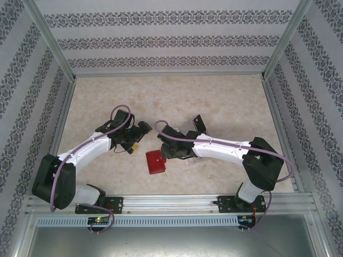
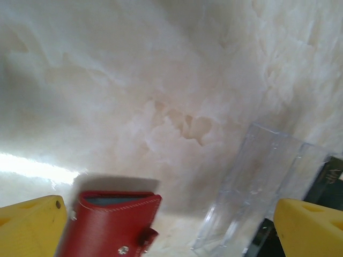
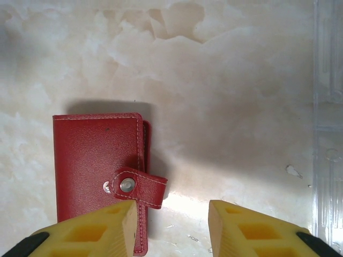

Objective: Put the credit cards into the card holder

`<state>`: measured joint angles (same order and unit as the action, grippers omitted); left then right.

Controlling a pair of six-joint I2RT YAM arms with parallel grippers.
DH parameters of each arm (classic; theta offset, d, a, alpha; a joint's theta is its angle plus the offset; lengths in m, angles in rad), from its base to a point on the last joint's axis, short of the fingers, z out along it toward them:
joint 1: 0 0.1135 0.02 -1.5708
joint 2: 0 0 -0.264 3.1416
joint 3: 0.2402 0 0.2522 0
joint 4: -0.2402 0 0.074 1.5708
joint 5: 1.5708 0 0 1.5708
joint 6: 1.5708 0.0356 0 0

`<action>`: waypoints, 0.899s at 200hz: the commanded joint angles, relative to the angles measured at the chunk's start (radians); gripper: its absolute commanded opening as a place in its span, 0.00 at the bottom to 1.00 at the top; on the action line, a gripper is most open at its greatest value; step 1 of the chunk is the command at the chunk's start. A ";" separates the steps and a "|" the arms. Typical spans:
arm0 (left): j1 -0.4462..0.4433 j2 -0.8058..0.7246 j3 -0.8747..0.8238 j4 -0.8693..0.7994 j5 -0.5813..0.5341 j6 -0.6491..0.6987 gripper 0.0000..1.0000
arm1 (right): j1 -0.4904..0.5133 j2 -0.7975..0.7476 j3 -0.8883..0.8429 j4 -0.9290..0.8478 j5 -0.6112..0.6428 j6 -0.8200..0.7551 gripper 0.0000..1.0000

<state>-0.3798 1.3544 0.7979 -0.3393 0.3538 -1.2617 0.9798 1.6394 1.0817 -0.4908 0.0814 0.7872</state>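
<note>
card holder [image 3: 96, 160] closed, right gripper [image 3: 171, 215] hovering above

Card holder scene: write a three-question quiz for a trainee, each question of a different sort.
1. True or false: the card holder lies open with its pockets showing.
2. The right fingers grip: A a card, B the card holder, C nothing.
3. Name the see-through thing lying right of the card holder in the left wrist view.

Key: 1 false, it is shut; 2 C, they stand apart with only table between them; 3 the clear tray.
</note>
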 commanded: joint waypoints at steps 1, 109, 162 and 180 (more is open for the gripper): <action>-0.037 -0.008 -0.024 0.086 -0.021 -0.269 1.00 | 0.015 0.018 0.013 0.033 0.007 0.005 0.41; -0.087 0.156 -0.073 0.303 -0.006 -0.477 1.00 | 0.080 0.163 0.112 0.011 0.065 -0.019 0.40; -0.100 0.203 -0.113 0.363 0.006 -0.505 1.00 | 0.086 0.191 0.124 0.002 0.077 -0.023 0.37; -0.100 0.210 -0.112 0.367 0.006 -0.505 1.00 | 0.089 0.198 0.130 -0.002 0.075 -0.027 0.35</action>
<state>-0.4610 1.5410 0.7094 -0.0048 0.3550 -1.7187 1.0523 1.8168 1.1816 -0.4675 0.1249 0.7753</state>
